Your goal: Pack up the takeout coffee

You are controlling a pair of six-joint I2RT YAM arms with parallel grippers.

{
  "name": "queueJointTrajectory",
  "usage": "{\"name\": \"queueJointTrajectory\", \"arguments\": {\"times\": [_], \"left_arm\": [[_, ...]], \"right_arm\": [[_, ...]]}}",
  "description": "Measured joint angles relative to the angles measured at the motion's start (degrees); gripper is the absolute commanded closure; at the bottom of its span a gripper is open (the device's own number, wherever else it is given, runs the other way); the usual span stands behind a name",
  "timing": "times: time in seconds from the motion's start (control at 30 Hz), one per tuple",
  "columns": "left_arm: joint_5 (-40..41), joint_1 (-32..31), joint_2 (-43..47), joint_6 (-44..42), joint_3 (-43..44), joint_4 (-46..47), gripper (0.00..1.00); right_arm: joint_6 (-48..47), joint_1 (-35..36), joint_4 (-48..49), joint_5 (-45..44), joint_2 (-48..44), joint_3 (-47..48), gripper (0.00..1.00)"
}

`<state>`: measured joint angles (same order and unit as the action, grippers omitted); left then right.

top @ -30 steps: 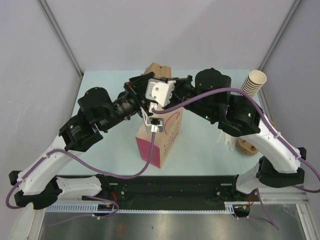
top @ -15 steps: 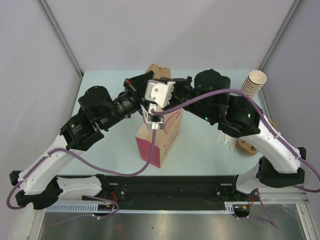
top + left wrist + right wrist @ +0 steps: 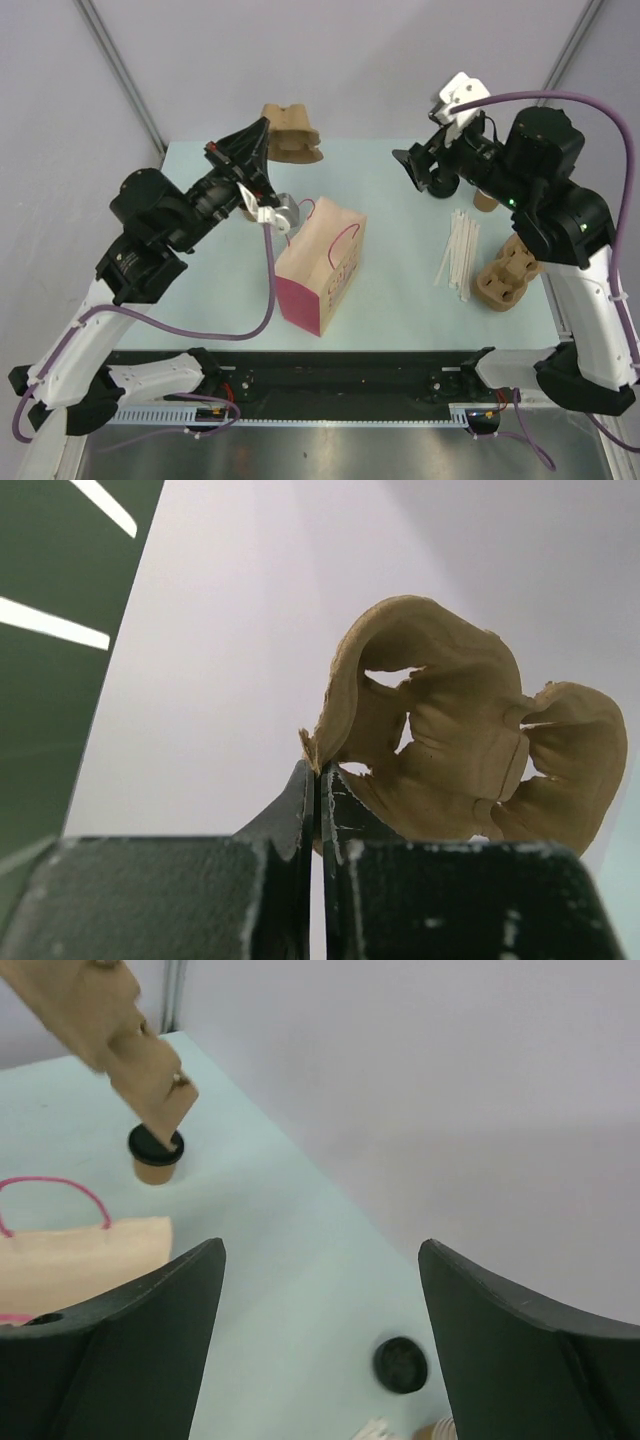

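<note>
Coffee: a small tan-brown paper cup with a round black plastic lid (image 3: 155, 1155) is seen only in the right wrist view. It stands on the pale green table (image 3: 260, 1190), beyond the bag and apart from it.
Axis: the cup's long axis is vertical, with the lid uppermost and the base on the table.
Left gripper (image 3: 318, 772): the fingers are pressed together on the edge of a brown moulded-pulp cup carrier (image 3: 460, 730), which is held up in the air. In the right wrist view its lower corner hangs just over the cup's lid; whether they touch cannot be told.
Right gripper (image 3: 322, 1255): it is raised over the back right of the table, the jaws spread wide with nothing gripped.
Writing: pink print is carried on the side of a tan paper bag with a pink base and pink cord handles (image 3: 320, 265), but it is too small to be read.
Bag contents: the inside is not shown.
Elsewhere: a loose round black lid (image 3: 401, 1364) lies flat on the table. A bundle of white sticks (image 3: 458, 250) lies just beside a second pulp carrier (image 3: 510, 275).
</note>
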<state>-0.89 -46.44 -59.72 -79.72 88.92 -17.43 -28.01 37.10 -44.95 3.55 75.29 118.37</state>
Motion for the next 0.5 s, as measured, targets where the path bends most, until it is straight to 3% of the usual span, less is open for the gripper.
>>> {"name": "queueJointTrajectory", "arguments": {"times": [0.23, 0.5], "left_arm": [[-4.35, 4.59, 2.38, 13.84, 1.90, 2.10, 1.00], [-11.80, 4.83, 6.10, 27.21, 3.02, -1.64, 1.00]], "right_arm": [[16.70, -9.73, -0.17, 11.37, -3.48, -10.60, 0.15], [23.54, -12.39, -0.70, 19.85, 6.82, -14.38, 0.24]]}}
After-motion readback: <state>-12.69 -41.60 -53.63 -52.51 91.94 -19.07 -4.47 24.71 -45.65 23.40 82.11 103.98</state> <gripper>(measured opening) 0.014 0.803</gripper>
